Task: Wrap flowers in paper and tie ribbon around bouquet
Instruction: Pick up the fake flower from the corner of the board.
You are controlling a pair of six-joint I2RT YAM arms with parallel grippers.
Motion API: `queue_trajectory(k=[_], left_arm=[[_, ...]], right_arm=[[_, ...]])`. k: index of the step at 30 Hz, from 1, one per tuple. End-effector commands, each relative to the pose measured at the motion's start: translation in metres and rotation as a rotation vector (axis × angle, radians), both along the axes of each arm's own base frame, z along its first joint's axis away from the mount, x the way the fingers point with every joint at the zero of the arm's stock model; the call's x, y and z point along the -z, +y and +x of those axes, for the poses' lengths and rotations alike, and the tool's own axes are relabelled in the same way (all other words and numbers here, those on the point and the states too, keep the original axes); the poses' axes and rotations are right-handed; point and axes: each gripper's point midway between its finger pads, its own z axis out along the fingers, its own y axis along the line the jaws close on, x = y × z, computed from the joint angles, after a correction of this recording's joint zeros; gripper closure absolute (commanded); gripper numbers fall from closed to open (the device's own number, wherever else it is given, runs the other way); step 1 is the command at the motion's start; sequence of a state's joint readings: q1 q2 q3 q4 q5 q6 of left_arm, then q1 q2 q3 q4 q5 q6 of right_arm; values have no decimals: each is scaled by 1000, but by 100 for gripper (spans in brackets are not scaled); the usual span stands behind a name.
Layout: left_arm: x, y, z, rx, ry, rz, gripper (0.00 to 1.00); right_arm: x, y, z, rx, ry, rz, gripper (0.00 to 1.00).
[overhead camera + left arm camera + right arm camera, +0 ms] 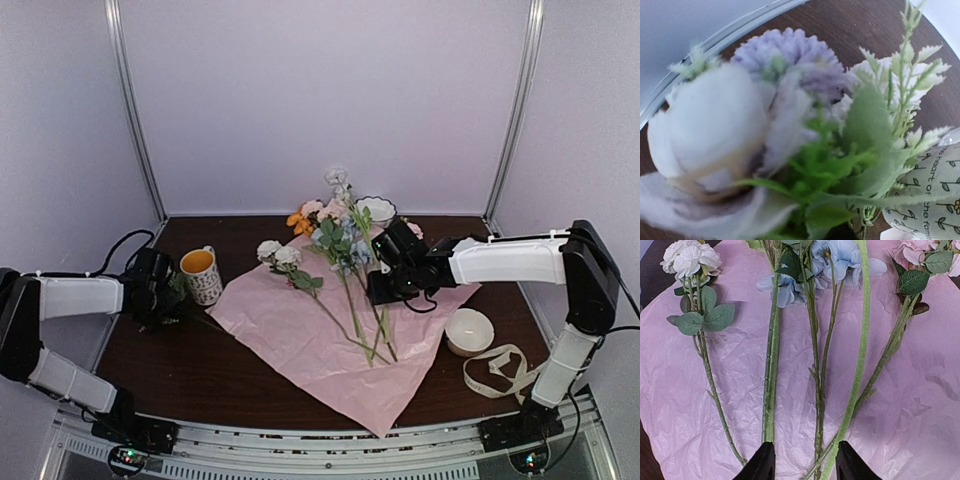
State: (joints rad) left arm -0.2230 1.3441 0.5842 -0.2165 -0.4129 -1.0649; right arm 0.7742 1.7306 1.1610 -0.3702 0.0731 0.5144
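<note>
Judged from how things lie, the task is at an early stage: the laying-out is partly done, and the wrapping and tying are not yet begun. On the dark tabletop (200, 370) the paper (300, 340) lies spread flat, a large crinkled sheet with its pale pink face up and no fold or roll in it. Across its far half lie the flowers (345, 250), loose and fanned, with white, pale blue, pink and orange heads toward the back and long green stems running down toward the middle of the sheet. No bouquet is formed. The right claw (805, 465) hovers over the stem ends with its fingers spread; a few stems pass between them, but nothing is pinched. The left claw (150, 290) is off the sheet beside the mug (202, 276), with a leafy sprig (790, 125) of white and lilac blooms filling its camera. Whether it grips that sprig I cannot tell. The ribbon (497, 370) lies untouched in loose loops at the near right, well apart from the paper.
</note>
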Motion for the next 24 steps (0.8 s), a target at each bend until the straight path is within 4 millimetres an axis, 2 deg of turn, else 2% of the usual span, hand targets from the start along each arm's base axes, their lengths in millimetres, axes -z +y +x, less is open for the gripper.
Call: queue_trajectory(k=[1, 4, 7, 10, 13, 15, 17, 18, 20, 22, 24], left_arm=[[-20, 12, 3, -19, -49, 35, 100], [-43, 19, -8, -32, -81, 62, 100], [-84, 30, -20, -50, -170, 102, 100], [-148, 37, -34, -39, -362, 143, 100], [-214, 34, -43, 31, -583, 180, 100], [-260, 19, -49, 136, -759, 180, 100], [-304, -10, -54, 299, -945, 146, 100], [-319, -23, -57, 364, -1015, 122, 100], [-345, -48, -59, 479, -1126, 64, 100], [-359, -80, -57, 614, -1178, -5, 100], [-370, -112, -56, 727, -1222, -35, 100]], right_arm=[[-23, -1, 2, -6, -50, -2, 57], [-33, 4, 0, -36, -73, 8, 57], [-50, 16, -4, -99, -114, 29, 57], [-75, 40, -12, -214, -180, 68, 57], [-110, 74, -29, -372, -250, 172, 56], [-140, 102, -47, -506, -286, 314, 56], [-177, 127, -67, -639, -346, 466, 56], [-194, 138, -76, -693, -375, 517, 57], [-220, 158, -94, -789, -425, 580, 58], [-242, 180, -110, -876, -458, 640, 56], [-254, 201, -118, -921, -451, 695, 52]])
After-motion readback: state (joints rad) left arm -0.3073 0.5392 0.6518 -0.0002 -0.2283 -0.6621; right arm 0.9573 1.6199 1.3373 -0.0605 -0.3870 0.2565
